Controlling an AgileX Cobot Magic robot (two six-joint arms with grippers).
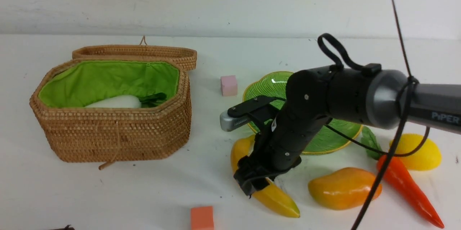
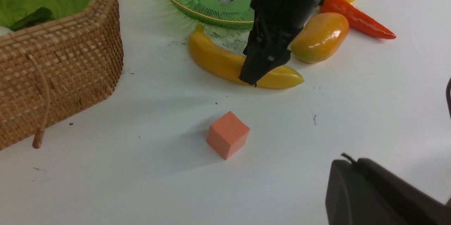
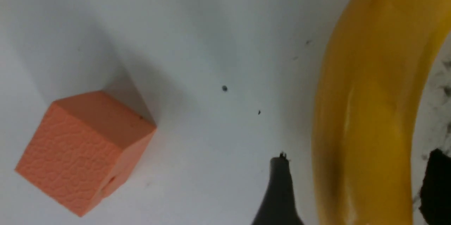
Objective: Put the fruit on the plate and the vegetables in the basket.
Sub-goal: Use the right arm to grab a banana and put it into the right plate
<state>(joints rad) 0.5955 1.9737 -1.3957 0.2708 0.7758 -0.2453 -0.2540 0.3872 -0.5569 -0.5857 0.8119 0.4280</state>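
Observation:
The yellow banana (image 1: 277,197) lies on the table in front of the green plate (image 1: 266,82). My right gripper (image 1: 252,183) reaches down over the banana's (image 3: 370,94) middle, open, one finger on each side with a gap showing at both. The orange-yellow mango (image 1: 342,186), the lemon (image 1: 421,150) and the carrot (image 1: 407,186) lie on the table to the right of it. A white radish (image 1: 115,102) with green leaves rests inside the wicker basket (image 1: 115,132). The plate holds nothing. My left gripper (image 2: 347,163) hangs shut and empty above the near table.
An orange cube (image 1: 201,218) sits near the front edge, close to the banana. A pink cube (image 1: 229,85) stands between the basket and the plate. The basket's lid (image 1: 144,52) hangs open behind it. My right arm (image 1: 360,93) crosses over the plate.

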